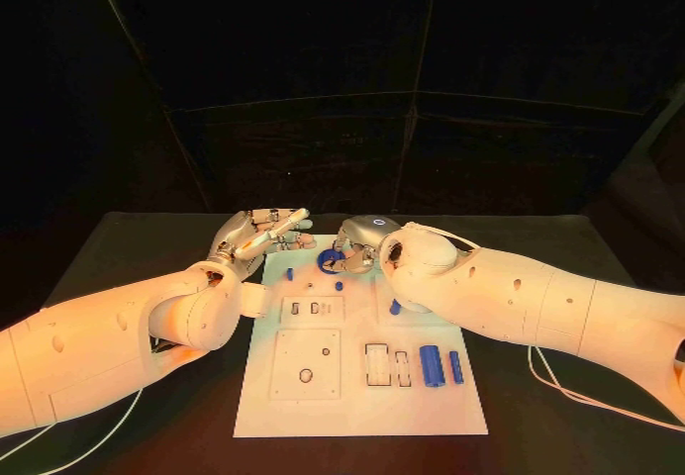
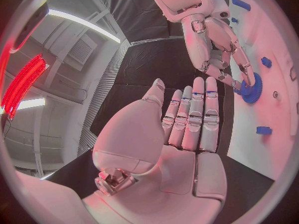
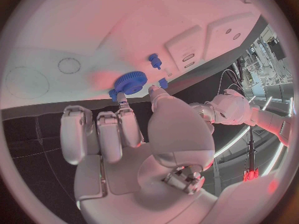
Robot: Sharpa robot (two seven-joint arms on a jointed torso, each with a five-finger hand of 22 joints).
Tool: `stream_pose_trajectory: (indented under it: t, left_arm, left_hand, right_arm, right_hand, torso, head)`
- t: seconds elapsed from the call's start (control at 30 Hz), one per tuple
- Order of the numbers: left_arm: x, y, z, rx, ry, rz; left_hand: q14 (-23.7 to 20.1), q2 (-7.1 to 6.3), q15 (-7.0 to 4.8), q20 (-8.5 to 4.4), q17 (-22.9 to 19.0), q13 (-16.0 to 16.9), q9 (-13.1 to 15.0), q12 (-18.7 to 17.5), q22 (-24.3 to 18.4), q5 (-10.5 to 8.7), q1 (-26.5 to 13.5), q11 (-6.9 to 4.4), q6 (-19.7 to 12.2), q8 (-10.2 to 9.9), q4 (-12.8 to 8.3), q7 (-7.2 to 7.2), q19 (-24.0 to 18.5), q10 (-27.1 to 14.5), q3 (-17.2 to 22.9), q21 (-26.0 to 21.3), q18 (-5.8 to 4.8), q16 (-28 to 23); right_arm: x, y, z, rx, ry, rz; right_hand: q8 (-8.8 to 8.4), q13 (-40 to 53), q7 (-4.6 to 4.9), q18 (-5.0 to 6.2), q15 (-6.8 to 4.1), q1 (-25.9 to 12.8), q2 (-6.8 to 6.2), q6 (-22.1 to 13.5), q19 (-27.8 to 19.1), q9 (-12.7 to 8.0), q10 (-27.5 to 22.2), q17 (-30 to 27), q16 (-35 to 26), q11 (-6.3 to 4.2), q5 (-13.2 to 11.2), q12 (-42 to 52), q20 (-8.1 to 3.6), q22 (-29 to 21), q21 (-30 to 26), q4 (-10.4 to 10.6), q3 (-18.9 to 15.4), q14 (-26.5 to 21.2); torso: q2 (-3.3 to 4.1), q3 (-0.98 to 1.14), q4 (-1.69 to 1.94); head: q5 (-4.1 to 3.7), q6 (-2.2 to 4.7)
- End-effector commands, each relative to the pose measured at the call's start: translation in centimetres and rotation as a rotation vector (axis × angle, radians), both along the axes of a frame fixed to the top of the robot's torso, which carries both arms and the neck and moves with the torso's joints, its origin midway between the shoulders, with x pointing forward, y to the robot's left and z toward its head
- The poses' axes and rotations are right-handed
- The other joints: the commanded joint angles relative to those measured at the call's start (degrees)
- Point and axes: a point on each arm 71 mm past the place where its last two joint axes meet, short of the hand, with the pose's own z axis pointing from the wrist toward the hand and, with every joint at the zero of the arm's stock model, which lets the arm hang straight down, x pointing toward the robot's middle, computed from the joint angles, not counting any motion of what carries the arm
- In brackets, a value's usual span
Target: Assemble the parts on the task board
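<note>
Head view is showing the white task board [image 1: 357, 396] lying on the black table [image 1: 129, 247] with its long axis running away from the robot, and everything else is placing itself around that board. At the board's far end the right hand [image 1: 365, 237] is pinching a blue toothed gear [image 1: 332, 260] between thumb and fingertip; the gear is lying flat against the board's face, its axis standing out from the surface. The left hand [image 1: 264, 236] is hovering just off the board's far left corner, released, fingers straight and side by side, grasping nothing. Two blue cylinders [image 1: 433, 367] are lying near the board's right edge toward the robot, their long axes running along the board's length, just beside a pair of rectangular slots [image 1: 388, 365]. A small blue peg [image 1: 288, 273] is sitting beside the gear, and another small blue piece [image 1: 396, 308] is lying near the board's middle. The left wrist view is showing the right hand's fingertips [image 2: 247, 77] touching the gear's rim. No writing is legible on the board.
</note>
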Motion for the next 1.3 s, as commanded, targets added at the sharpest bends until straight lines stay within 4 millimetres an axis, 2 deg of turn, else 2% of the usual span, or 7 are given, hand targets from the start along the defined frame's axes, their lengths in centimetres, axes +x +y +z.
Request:
stream_pose_trajectory:
  t: [0.03, 0.43, 0.57, 0.63, 0.8, 1.0, 1.3]
  left_arm:
    - [0.0, 0.0, 0.2, -0.004, -0.013, -0.011]
    - [0.0, 0.3, 0.2, -0.001, -0.014, -0.004]
    - [0.0, 0.7, 0.2, 0.001, -0.015, 0.002]
    - [0.0, 0.8, 0.2, 0.002, -0.015, 0.004]
    - [0.0, 1.0, 0.2, 0.003, -0.016, 0.006]
    - [0.2, 0.9, 0.1, 0.000, -0.016, 0.002]
    - [0.5, 0.5, 0.0, -0.001, -0.016, -0.002]
  left_hand:
    - [0.03, 0.50, 0.21, 0.11, 0.08, -0.06, -0.08, -0.30, -0.07, 0.07, -0.17, 0.11, -0.14, -0.39, -0.28, 0.33, 0.25, 0.10, -0.02, -0.23, 0.73, -0.40]
    - [0.03, 0.50, 0.21, 0.11, 0.08, -0.06, -0.08, -0.30, -0.07, 0.07, -0.17, 0.11, -0.14, -0.39, -0.28, 0.33, 0.25, 0.10, -0.02, -0.23, 0.73, -0.40]
    - [0.01, 0.51, 0.22, 0.12, 0.12, -0.07, -0.09, -0.34, -0.10, 0.08, -0.17, 0.13, -0.17, -0.43, -0.31, 0.34, 0.25, 0.08, -0.01, -0.26, 0.73, -0.46]
    - [0.01, 0.51, 0.22, 0.12, 0.12, -0.07, -0.09, -0.34, -0.10, 0.08, -0.17, 0.13, -0.17, -0.43, -0.31, 0.34, 0.25, 0.08, -0.01, -0.26, 0.73, -0.46]
    - [0.01, 0.51, 0.22, 0.13, 0.14, -0.07, -0.08, -0.35, -0.11, 0.08, -0.16, 0.13, -0.17, -0.43, -0.32, 0.34, 0.26, 0.08, 0.00, -0.27, 0.74, -0.47]
    - [0.07, 0.53, 0.20, 0.12, 0.20, -0.05, -0.07, -0.34, -0.12, 0.09, -0.12, 0.09, -0.10, -0.40, -0.38, 0.27, 0.29, 0.18, 0.03, -0.28, 0.75, -0.49]
    - [0.07, 0.53, 0.20, 0.12, 0.20, -0.05, -0.07, -0.34, -0.12, 0.09, -0.12, 0.09, -0.10, -0.40, -0.38, 0.27, 0.29, 0.18, 0.03, -0.28, 0.75, -0.49]
  right_arm:
    - [0.1, -0.3, 0.1, 0.009, 0.009, -0.020]
    - [-0.8, -3.0, 1.7, 0.189, -0.116, 0.012]
    - [-1.6, -5.9, 2.1, 0.284, -0.092, 0.050]
    - [-1.9, -7.6, 2.1, 0.324, -0.055, 0.052]
    - [-2.1, -13.1, 1.9, 0.402, 0.047, 0.012]
    - [-1.8, -18.7, 1.6, 0.408, 0.076, -0.041]
    - [-0.8, -21.1, 1.0, 0.389, 0.089, -0.081]
  right_hand:
    - [-0.06, 7.11, 0.06, -0.28, 0.23, -0.13, 0.10, -0.10, 0.00, -0.03, 0.14, 12.61, 0.31, -0.01, 0.36, 0.09, 0.16, 4.46, -0.27, -0.25, -0.64, 5.51]
    - [-0.23, 7.45, 0.14, -0.31, 0.25, 6.67, 1.18, -0.42, 0.14, -0.05, 0.42, 12.63, 0.31, 0.01, 0.56, 0.41, 0.22, 4.68, -0.22, -3.21, -2.14, 5.51]
    - [0.01, 7.24, 0.02, -0.07, 0.18, 10.73, 1.33, 0.06, -0.63, 0.04, 0.18, 11.76, -0.01, -0.10, -4.15, 0.14, 0.17, 3.64, -0.76, -5.66, -1.65, 5.30]
    - [0.15, 7.22, -0.07, 0.01, 0.10, 12.58, 0.80, 0.43, -0.89, 0.08, 0.14, 11.46, -0.13, -0.19, -4.33, 0.09, 0.12, 3.29, -0.95, -7.06, -1.48, 5.23]
    - [0.44, 7.06, -0.23, 0.13, -0.10, 16.55, 0.01, 1.35, -1.34, 0.11, -0.06, 11.05, -0.32, -0.39, -4.18, -0.14, -0.09, 2.70, -1.31, -10.39, -0.92, 5.14]
    - [0.42, 7.07, -0.26, 0.12, -0.18, 18.58, -0.63, 1.69, -1.34, 0.04, -0.06, 11.33, -0.23, -0.46, -4.03, -0.17, -0.18, 2.74, -1.33, -12.48, -0.74, 5.21]
    - [-0.30, 6.76, 0.02, 0.23, -0.03, 18.81, -0.80, 0.51, -1.70, -0.20, -0.36, 11.25, -0.27, -0.23, -4.36, -0.51, -0.11, 2.26, -1.58, -13.23, -0.94, 5.19]
  torso:
    - [-0.01, -0.01, 0.06]
    - [-0.06, 0.01, -0.08]
    - [-0.16, 0.03, -0.29]
    - [-0.12, 0.04, -0.25]
    - [-0.35, 0.17, -0.84]
    - [-0.34, 0.54, -1.15]
    - [-0.23, 1.06, -1.13]
  head:
    - [-0.03, 0.06]
    - [-0.02, 0.42]
    - [0.01, 0.71]
    - [-0.17, 0.83]
    - [-0.44, 1.12]
    - [-1.08, 1.46]
    - [-1.57, 1.39]
